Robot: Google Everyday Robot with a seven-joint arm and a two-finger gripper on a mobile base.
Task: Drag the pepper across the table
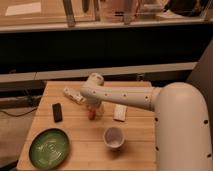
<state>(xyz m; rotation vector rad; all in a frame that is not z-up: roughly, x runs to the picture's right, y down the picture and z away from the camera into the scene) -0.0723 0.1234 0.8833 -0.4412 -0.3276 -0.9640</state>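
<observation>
The pepper (91, 114), small and red-orange, lies on the wooden table (80, 131) near its middle, slightly left. My white arm reaches in from the right, bends at an elbow above the table's far part and comes down over the pepper. The gripper (93, 107) hangs directly over the pepper, at or just above its top end, and appears open. The arm hides much of the gripper, and I cannot tell whether it touches the pepper.
A black block (57, 112) lies left of the pepper, with a whitish bottle (74, 95) on its side behind it. A green plate (49, 146) sits front left, a white cup (114, 137) front centre, and a white flat piece (120, 112) right of the pepper.
</observation>
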